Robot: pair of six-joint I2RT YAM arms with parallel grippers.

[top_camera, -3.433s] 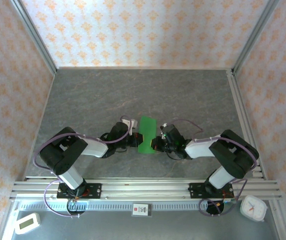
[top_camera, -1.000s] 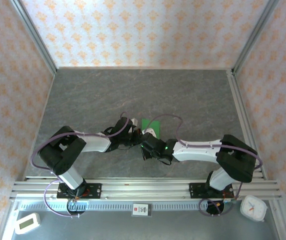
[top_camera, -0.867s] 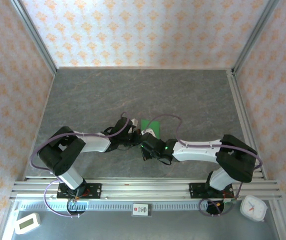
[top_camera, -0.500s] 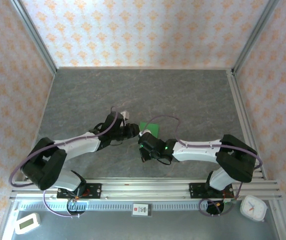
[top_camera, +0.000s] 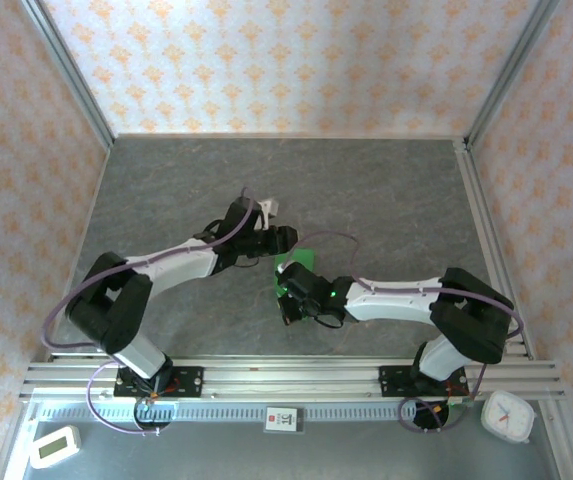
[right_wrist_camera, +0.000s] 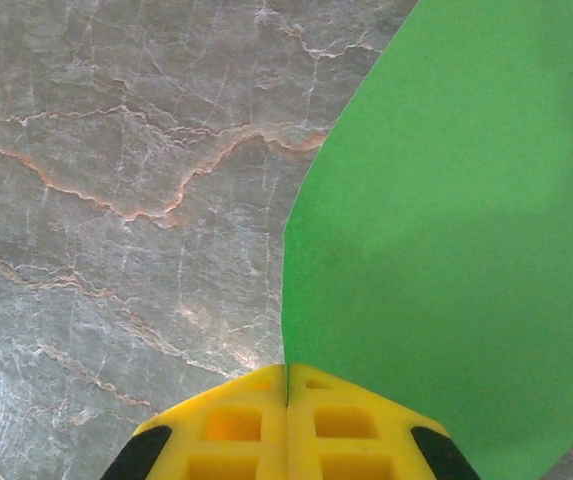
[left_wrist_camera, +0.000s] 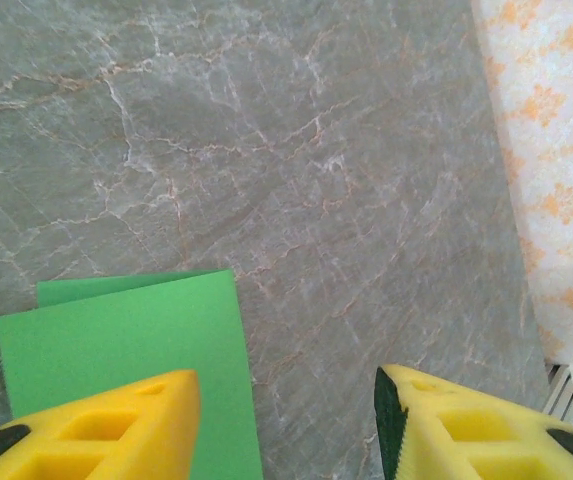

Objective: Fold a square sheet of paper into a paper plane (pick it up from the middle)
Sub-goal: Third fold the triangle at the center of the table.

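Left gripper (left_wrist_camera: 286,388): yellow jaws apart, holding nothing, poised above the grey marble table (left_wrist_camera: 296,150). Green sheet of paper (left_wrist_camera: 126,335): folded double, near the table's centre, between the two arms. Right gripper (right_wrist_camera: 287,372): jaws together, pinching the sheet's edge.

I'm watching the sheet of paper (right_wrist_camera: 446,220) glowing plain bright green against the table (right_wrist_camera: 116,150), grey with pale, rusty veining; my right gripper (right_wrist_camera: 286,385) is showing yellow, black-cornered.

Folded bright green paper (left_wrist_camera: 126,330), layers offset
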